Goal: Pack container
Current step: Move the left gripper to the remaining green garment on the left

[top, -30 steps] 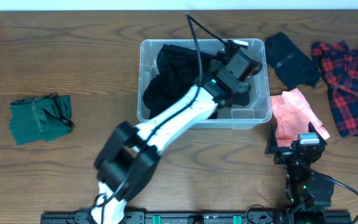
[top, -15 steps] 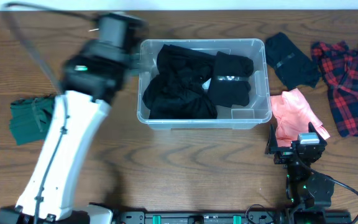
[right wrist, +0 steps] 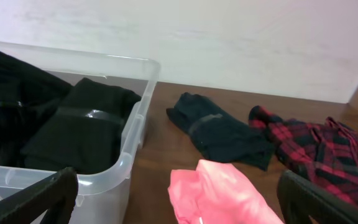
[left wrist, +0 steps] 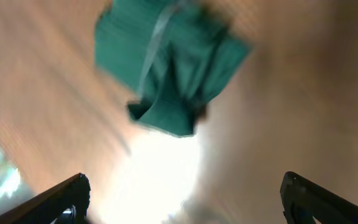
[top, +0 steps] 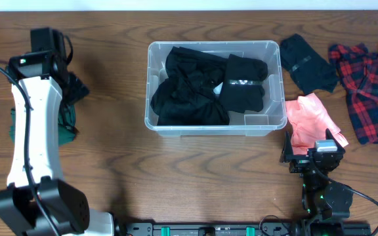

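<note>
The container (top: 153,85) is a clear plastic bin at the table's middle, with black clothes (top: 195,85) lying in it. My left gripper (top: 76,90) hovers at the far left over a folded green garment (top: 67,124). In the blurred left wrist view the green garment (left wrist: 169,68) lies ahead of the left gripper (left wrist: 185,199), which is open and empty. At the front right my right gripper (top: 314,152) rests open, just short of a pink garment (top: 314,117). The right wrist view shows the container's near corner (right wrist: 132,149) and the pink garment (right wrist: 222,196) between the fingers, untouched.
A dark navy garment (top: 307,62) lies right of the bin and a red plaid shirt (top: 366,88) at the far right edge. The left arm's white link (top: 28,137) runs down the table's left side.
My left arm has swung out of the container to the far left, over the green garment, and its jaws have opened wider. A black garment stays in the bin. The right arm is still.
</note>
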{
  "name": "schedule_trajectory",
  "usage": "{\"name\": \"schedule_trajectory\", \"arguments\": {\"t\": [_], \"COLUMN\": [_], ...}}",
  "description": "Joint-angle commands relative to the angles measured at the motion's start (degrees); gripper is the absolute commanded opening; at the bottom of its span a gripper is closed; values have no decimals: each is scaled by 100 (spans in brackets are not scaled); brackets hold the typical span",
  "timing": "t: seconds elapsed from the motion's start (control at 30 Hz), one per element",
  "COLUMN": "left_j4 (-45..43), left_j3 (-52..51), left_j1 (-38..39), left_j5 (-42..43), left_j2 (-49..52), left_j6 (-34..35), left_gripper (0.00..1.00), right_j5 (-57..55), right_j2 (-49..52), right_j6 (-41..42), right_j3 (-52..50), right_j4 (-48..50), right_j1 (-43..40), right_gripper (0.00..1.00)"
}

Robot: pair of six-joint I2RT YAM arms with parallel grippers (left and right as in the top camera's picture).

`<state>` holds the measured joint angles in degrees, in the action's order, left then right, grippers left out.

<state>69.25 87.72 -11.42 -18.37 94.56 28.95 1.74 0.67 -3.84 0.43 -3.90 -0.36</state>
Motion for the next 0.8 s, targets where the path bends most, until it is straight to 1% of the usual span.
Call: {"name": "schedule_trajectory", "arguments": {"t": [0.0,0.07,0.1,0.3,0.5,0.77], "left_j4": [146,186,170,2,-442,-1069], "left_j3": [-138,-138,-138,-138,-356,-1067], "left_j1": [-195,-306,-361,-688,-1023,-1333], "left_j5": [-28,42,131,551,1088,1182], "left_j2": [15,15,15,15,15,15], "left_j6": [949,1266,1316,1318,1316,1318], "left_gripper": [98,98,98,98,98,98], "right_j5": [20,20,20,20,20,20], "right_j2": [-33,-33,-33,-33,-33,-33], "right_j6": [-52,-52,-52,-52,-52,-55], "right_j3": [-11,-11,-11,-11,-11,-11], "right_j4": [-22,-22,-22,-22,-22,-22], "right_j1": [-9,-9,-9,-9,-9,-9], "right_gripper": [99,99,99,99,99,99]}}
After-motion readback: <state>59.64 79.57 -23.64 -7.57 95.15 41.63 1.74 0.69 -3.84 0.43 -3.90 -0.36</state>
